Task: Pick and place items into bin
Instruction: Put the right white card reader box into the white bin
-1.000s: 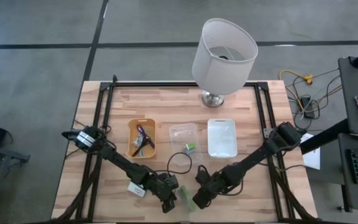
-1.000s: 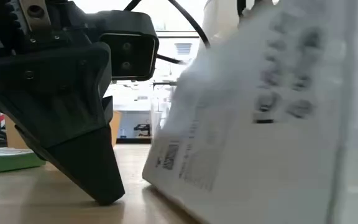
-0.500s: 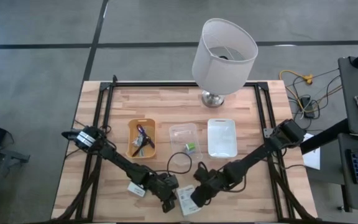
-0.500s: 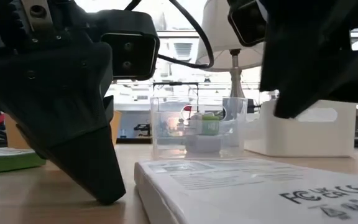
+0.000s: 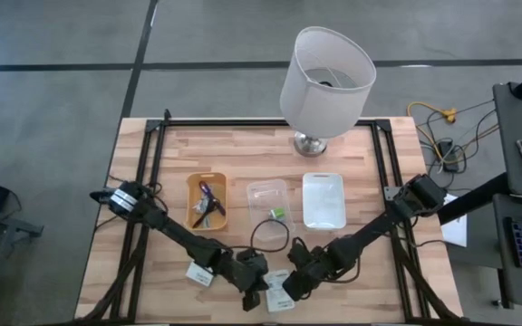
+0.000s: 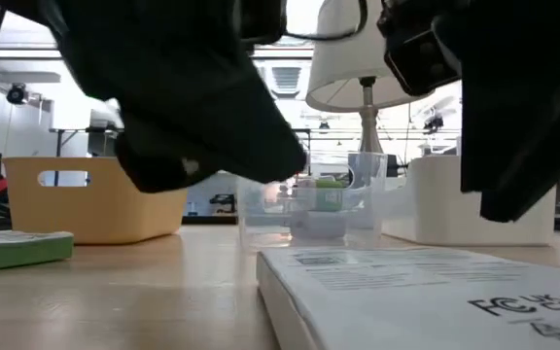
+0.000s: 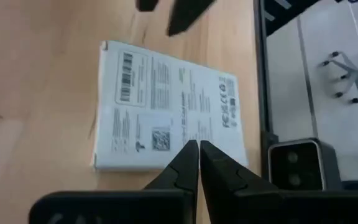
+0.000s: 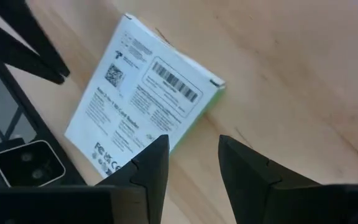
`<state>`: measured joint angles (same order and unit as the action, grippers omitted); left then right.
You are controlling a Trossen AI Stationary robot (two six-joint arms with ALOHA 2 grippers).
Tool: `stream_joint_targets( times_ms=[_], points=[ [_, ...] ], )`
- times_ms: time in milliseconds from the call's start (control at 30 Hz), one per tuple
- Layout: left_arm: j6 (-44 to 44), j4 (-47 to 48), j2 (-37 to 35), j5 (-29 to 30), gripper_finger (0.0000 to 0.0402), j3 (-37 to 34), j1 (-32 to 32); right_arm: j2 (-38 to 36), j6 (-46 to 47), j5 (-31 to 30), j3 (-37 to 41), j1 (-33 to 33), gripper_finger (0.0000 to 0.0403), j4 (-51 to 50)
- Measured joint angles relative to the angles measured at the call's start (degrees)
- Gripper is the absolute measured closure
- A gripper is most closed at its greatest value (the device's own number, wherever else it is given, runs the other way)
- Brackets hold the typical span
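Observation:
A white printed card box (image 5: 277, 302) lies flat on the table near its front edge; it also shows in the low view (image 6: 406, 292) and in both wrist views (image 7: 166, 106) (image 8: 142, 106). My left gripper (image 5: 257, 296) is shut and hangs just above the box's left edge (image 7: 197, 144). My right gripper (image 5: 285, 287) is open and empty just above the box's right side (image 8: 188, 149). A second card (image 5: 198, 274) lies flat to the left. A green-and-white block (image 5: 279, 215) sits in the clear bin. A black cable (image 5: 265, 237) hangs looped above the table.
A yellow bin (image 5: 191, 204) holds a purple-black stick and small parts. A clear bin (image 5: 259, 193) and a white bin (image 5: 323, 201) stand beside it at mid-table. A lamp (image 5: 326, 77) stands at the far edge. A camera (image 7: 294, 169) sits at the table's front edge.
The card box stood tilted on edge between the grippers a second ago, then fell flat on the table, printed face up. My left gripper has since risen off the table and gone right toward the box. My right gripper has stayed above the box.

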<state>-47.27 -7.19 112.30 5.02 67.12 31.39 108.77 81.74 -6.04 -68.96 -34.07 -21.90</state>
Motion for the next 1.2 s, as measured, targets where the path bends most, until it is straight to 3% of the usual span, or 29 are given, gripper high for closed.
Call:
stream_joint_targets(
  times_ms=[200,433,733,1200],
  points=[
    [-0.8,0.6,2.2,-0.6,0.0402,-0.4,0.0,0.0,0.9,0.1,0.9,-0.6,0.0275,0.1],
    [-3.4,-4.9,5.6,-2.9,0.0402,0.0,0.2,0.0,3.3,0.4,1.4,-1.3,0.0275,0.7],
    [-3.4,-3.4,5.8,-3.5,0.0401,-0.2,0.2,0.0,3.4,2.9,1.6,-2.9,0.0275,4.4],
    [0.2,-2.9,3.3,-2.9,0.0402,1.2,0.2,0.0,3.6,1.5,3.9,-2.8,0.0275,7.2]
  ],
)
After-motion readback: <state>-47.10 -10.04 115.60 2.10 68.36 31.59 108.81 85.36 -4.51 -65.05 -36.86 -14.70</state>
